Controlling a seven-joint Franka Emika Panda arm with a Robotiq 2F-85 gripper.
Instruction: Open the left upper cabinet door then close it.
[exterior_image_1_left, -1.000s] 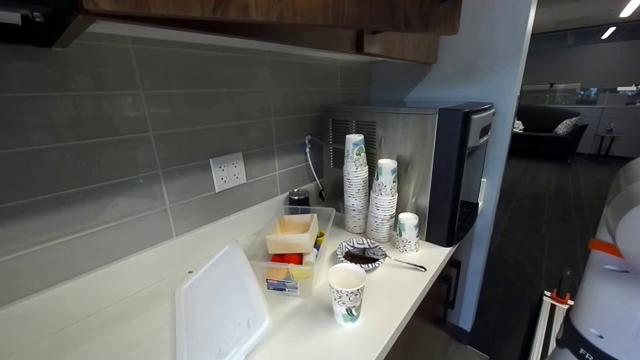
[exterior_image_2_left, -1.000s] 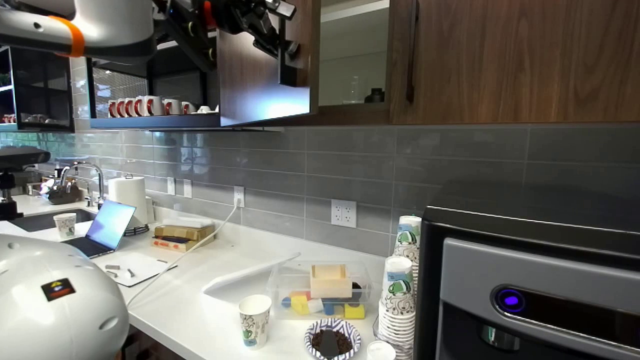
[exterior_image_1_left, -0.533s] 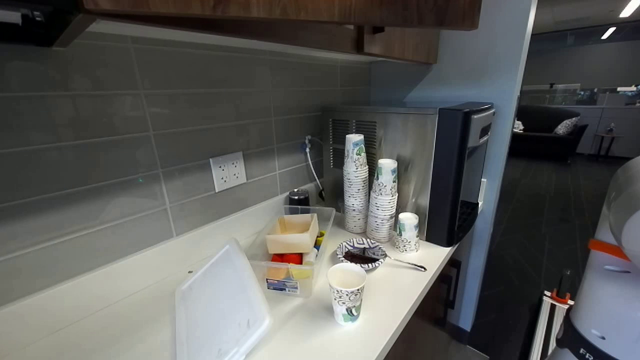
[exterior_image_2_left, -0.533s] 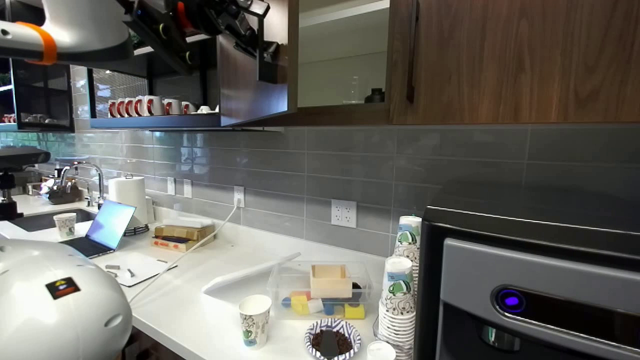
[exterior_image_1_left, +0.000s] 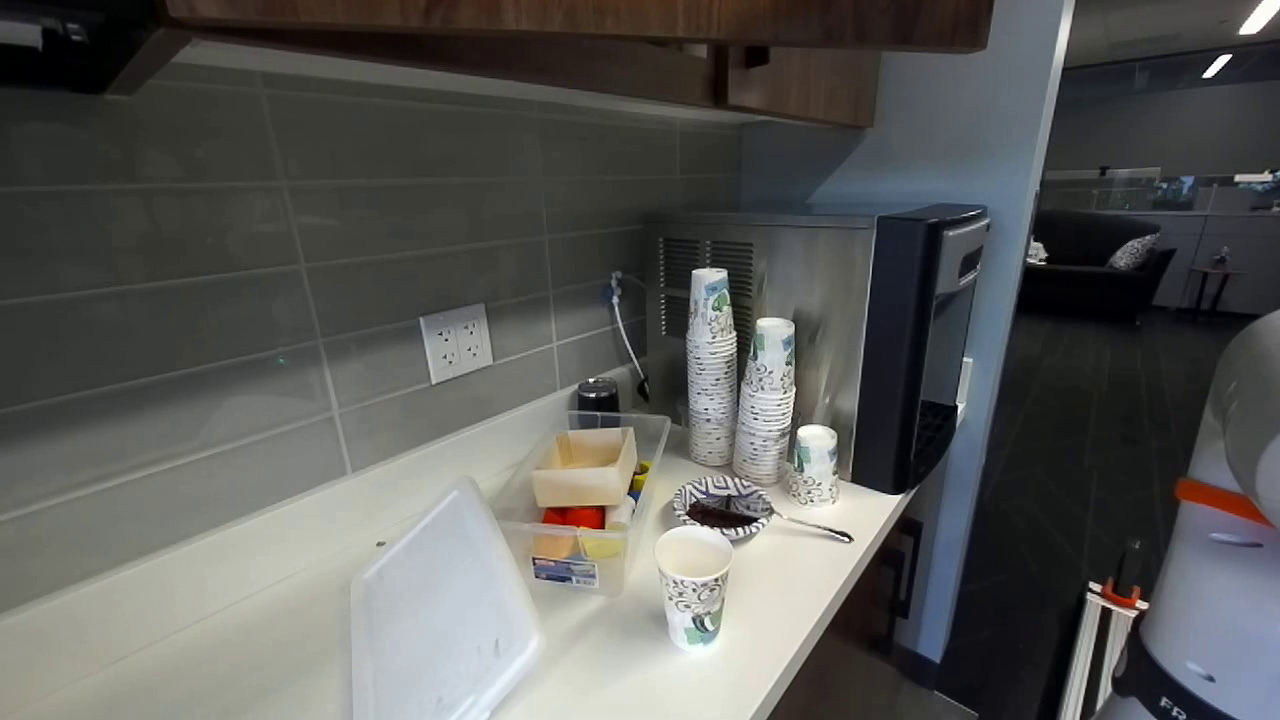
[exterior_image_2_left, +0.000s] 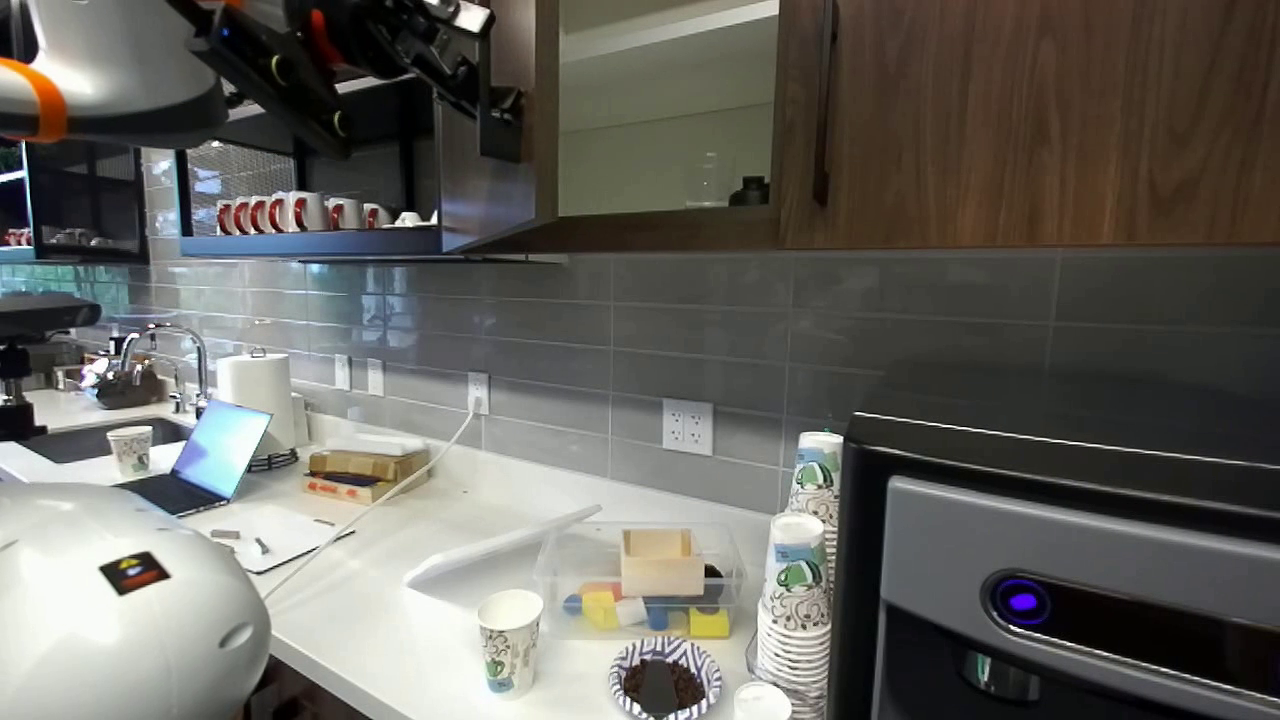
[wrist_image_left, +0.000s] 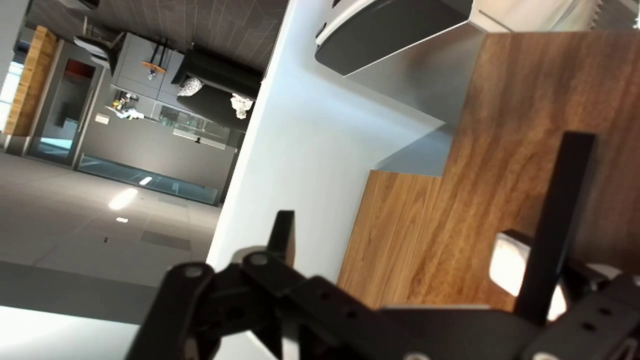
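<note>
The left upper cabinet door (exterior_image_2_left: 480, 205) is a brown wood-grain panel, swung open in an exterior view. Its lower part also shows in an exterior view (exterior_image_1_left: 850, 25) and in the wrist view (wrist_image_left: 525, 100). Its black bar handle (exterior_image_2_left: 500, 135) shows in the wrist view (wrist_image_left: 560, 220) too. My gripper (wrist_image_left: 395, 246) is open. One finger reaches behind the handle; the other stands well apart on the outer side. In an exterior view the gripper (exterior_image_2_left: 490, 62) is at the handle, partly cut by the top edge. The adjoining door (exterior_image_2_left: 1000, 120) is shut.
The cabinet interior (exterior_image_2_left: 670, 140) shows a dark jar (exterior_image_2_left: 750, 190). Below are a counter with a paper cup (exterior_image_1_left: 693, 590), a clear bin (exterior_image_1_left: 625, 560), cup stacks (exterior_image_1_left: 712, 400) and an ice dispenser (exterior_image_1_left: 800, 260). An open shelf with mugs (exterior_image_2_left: 305, 212) lies beside the door.
The door has swung further open, uncovering more of the cabinet interior. My arm and gripper have moved left in an exterior view together with the handle.
</note>
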